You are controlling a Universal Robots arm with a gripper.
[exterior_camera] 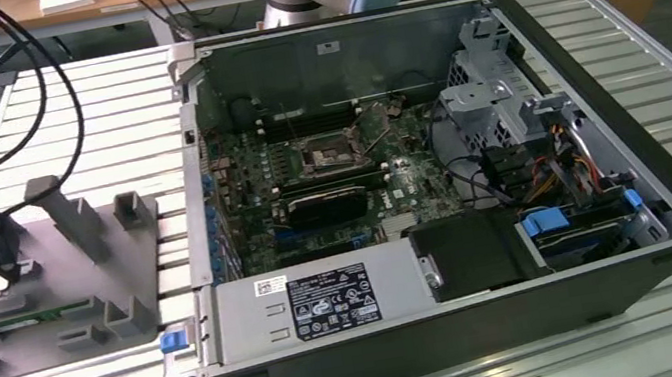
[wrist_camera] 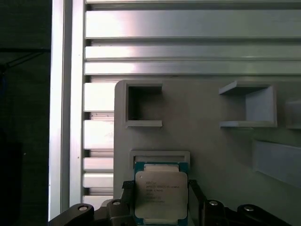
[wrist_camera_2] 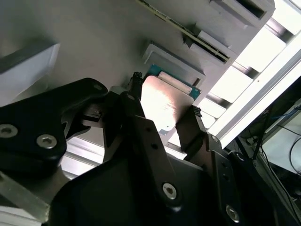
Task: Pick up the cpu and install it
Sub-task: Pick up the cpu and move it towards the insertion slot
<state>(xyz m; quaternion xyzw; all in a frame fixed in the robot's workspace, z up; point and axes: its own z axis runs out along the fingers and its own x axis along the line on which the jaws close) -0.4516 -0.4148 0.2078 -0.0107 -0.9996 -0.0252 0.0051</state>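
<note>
Silver-topped, the cpu (wrist_camera: 161,194) lies flat in a shallow pocket near the edge of the grey fixture plate (wrist_camera: 211,141), which rests on the slatted table (exterior_camera: 66,100) to the exterior view's left of the open computer case (exterior_camera: 467,330). The gripper (wrist_camera_2: 164,96) straddles it, its fingers (wrist_camera_2: 188,127) closed against two opposite edges and seemingly gripping it. A clean lift, I judge, goes straight up and level, so the chip clears the pocket walls without tipping or slipping.

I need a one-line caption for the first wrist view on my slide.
Gripper positioned at the cpu near the edge of the grey fixture.
</note>
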